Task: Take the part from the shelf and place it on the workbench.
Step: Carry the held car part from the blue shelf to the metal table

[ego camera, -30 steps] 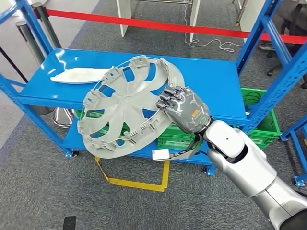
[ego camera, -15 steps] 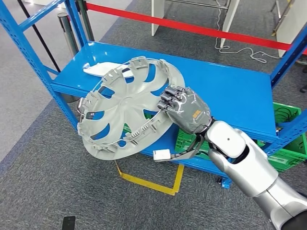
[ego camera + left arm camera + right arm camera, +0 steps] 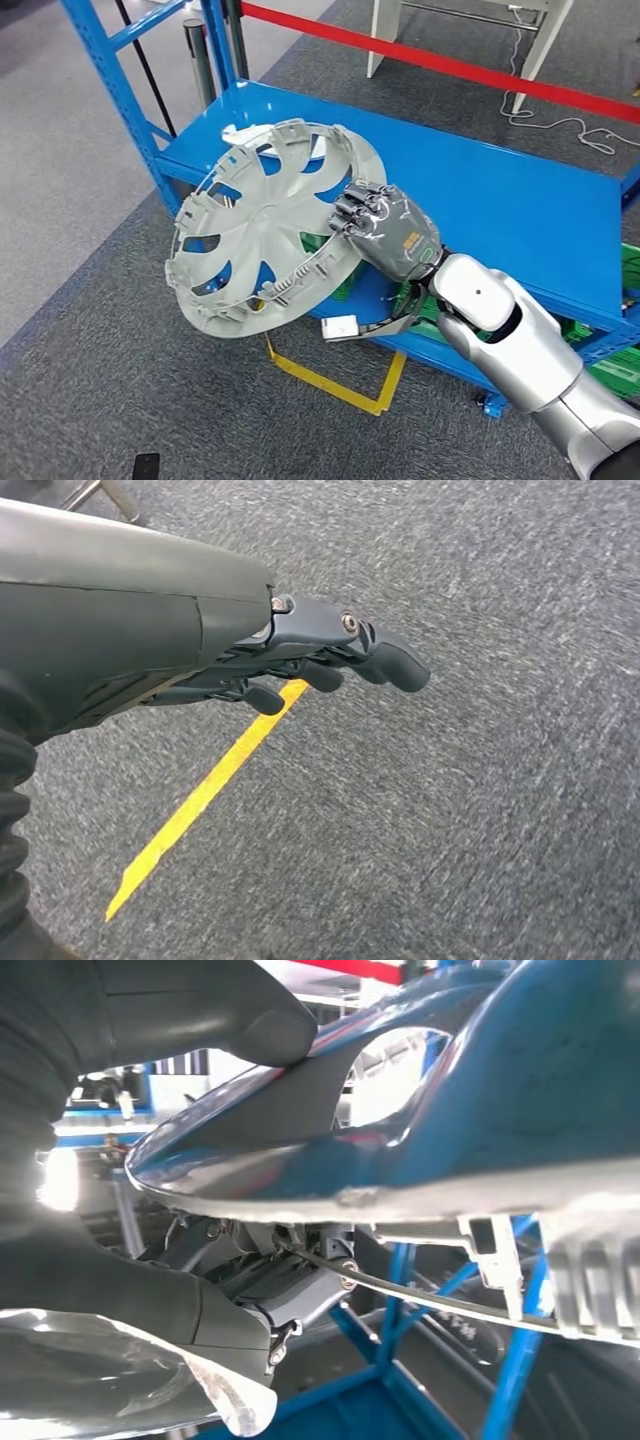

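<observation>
Grey plastic wheel cover (image 3: 268,230) pinched at its rim by right hand (image 3: 389,232), tilted clear above blue metal shelf (image 3: 490,195) for carrying; left hand (image 3: 332,660) hangs loosely spread.

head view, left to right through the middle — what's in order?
Grey carpet → hubcap → right hand gripping its rim → silver forearm, over the blue shelf.

The part (image 3: 260,235) is a round grey plastic wheel cover with curved slots and rim clips, inner side up, tilted, held at its edge above the blue shelf's (image 3: 490,205) front edge.
</observation>
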